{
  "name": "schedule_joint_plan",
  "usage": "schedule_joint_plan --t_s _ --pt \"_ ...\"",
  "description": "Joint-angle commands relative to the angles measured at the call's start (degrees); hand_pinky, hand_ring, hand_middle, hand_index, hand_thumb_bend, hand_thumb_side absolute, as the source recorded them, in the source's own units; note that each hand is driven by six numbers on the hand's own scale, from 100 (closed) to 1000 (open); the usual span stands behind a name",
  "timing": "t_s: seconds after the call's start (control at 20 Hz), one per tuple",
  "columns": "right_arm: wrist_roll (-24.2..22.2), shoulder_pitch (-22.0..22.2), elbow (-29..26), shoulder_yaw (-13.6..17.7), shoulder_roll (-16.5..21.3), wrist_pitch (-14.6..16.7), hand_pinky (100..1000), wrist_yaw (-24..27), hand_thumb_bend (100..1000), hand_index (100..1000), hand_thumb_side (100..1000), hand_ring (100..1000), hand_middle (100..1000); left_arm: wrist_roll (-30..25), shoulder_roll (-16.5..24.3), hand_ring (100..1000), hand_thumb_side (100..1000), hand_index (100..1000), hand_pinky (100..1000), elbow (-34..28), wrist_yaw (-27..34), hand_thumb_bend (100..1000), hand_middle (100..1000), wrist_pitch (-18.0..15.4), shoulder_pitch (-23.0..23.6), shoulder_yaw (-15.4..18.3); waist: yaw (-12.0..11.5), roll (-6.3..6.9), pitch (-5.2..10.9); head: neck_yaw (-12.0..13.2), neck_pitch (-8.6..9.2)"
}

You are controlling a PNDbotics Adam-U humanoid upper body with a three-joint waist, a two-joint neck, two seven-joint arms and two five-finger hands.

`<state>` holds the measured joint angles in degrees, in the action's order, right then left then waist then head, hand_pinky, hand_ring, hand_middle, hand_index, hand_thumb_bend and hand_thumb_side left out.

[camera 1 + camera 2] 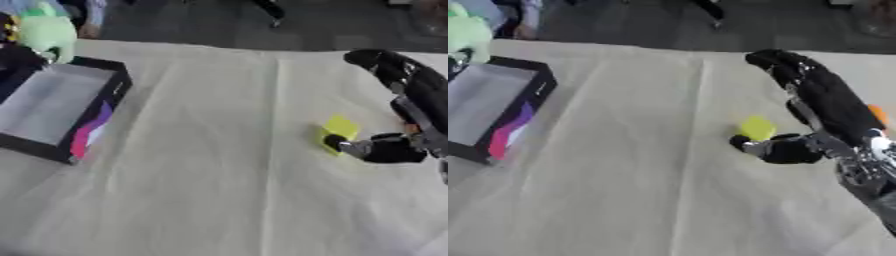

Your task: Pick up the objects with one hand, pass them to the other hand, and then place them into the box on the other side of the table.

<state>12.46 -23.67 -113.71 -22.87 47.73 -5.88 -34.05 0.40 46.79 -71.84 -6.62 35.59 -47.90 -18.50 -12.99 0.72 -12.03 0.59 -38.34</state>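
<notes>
Both of the robot's hands are at work here; the right hand (785, 149) lies low on the right side of the tabletop (219, 190) with its arm (824, 100) running off toward the near right corner. The tabletop is covered in a pale, creased cloth, and nothing lies on its near part. The hand's dark fingers (337, 143) point toward the left and reach the near edge of a small yellow object (339, 127), a roughly cube-shaped block lying on the cloth; they touch it or come just beside it, but the blur does not let me tell whether they are curled round it or merely laid against it, so the state of the fingers cannot be told. A small orange thing (876, 114) shows just behind the arm at the right edge, its shape unclear. Well apart from the right hand, on the far left side, stands the box (98, 122), open at the top, with black walls, a pale grey floor and a patch of pink and purple on its near right corner. Above the box, in the left hand, is a pale green soft shape (45, 32) that I cannot make out further. The left hand shows in both views.
</notes>
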Motion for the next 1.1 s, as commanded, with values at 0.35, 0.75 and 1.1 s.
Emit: schedule_joint_plan --t_s 0.35,0.75,1.1 --pt "2.4 0.1 -0.9 2.3 1.4 1.2 876 2.0 620 929 282 888 854 -1.7 -2.4 583 100 609 761 10.6 -8.6 287 494 -1.6 -4.0 2.6 0.6 -1.54 -0.23 1.3 1.36" --pt "4.0 0.4 -0.9 3.1 1.3 2.3 873 3.3 612 928 281 885 850 -5.4 -4.3 805 425 815 891 18.9 -19.8 750 714 -2.7 -5.1 4.6 1.0 -1.97 -0.73 -0.9 0.07" --pt "4.5 1.4 -0.9 3.7 1.5 1.8 872 3.3 612 928 282 884 849 -6.1 -4.5 822 541 840 915 19.5 -26.7 779 732 -3.3 -5.6 6.0 1.0 -2.09 -0.59 -7.9 -2.21"
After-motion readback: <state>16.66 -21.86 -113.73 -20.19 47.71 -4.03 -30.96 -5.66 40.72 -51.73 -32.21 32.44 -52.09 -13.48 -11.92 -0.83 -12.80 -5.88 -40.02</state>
